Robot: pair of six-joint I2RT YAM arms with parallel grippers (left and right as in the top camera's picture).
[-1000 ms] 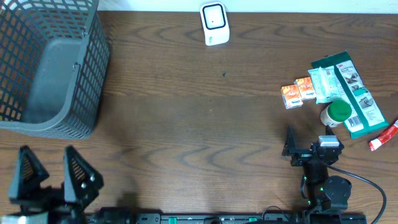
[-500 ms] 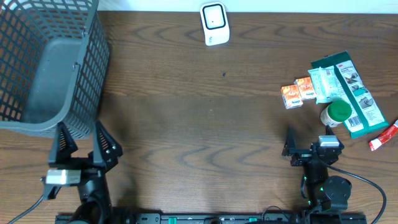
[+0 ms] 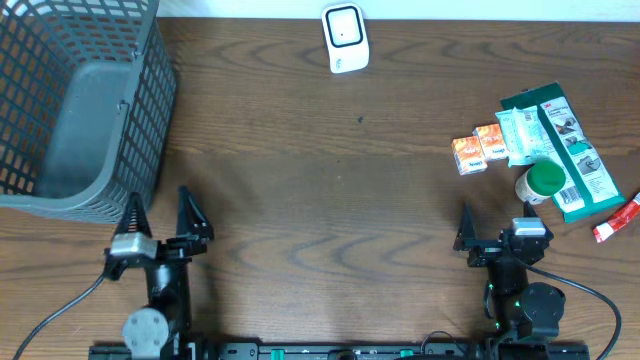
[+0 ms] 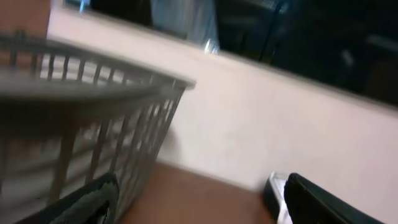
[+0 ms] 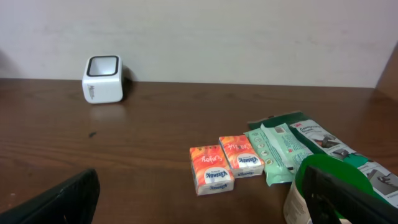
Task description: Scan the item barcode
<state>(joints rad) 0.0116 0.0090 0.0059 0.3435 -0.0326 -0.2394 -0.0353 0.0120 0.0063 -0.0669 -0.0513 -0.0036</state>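
Note:
The white barcode scanner (image 3: 345,38) stands at the table's far edge; the right wrist view shows the scanner (image 5: 102,79) far left. The items lie at the right: two orange tissue packs (image 3: 478,149) (image 5: 225,163), a pale green wipes pack (image 3: 520,135) (image 5: 280,152) and a green-lidded bottle (image 3: 543,181) (image 5: 314,177). My right gripper (image 3: 495,228) (image 5: 199,208) stands open just in front of them, touching nothing. My left gripper (image 3: 161,213) (image 4: 199,211) is open and empty by the basket's near right corner, far from the items.
A grey mesh basket (image 3: 60,190) (image 4: 93,106) fills the far left corner, right beside my left fingers. A flat green package (image 3: 575,160) and a red tube (image 3: 617,220) lie at the right edge. The scanner (image 4: 278,193) shows blurred in the left wrist view.
My left arm has swung from the near left corner to the right and forward, up to the basket's near right corner, still open. The right arm and the items have not moved.

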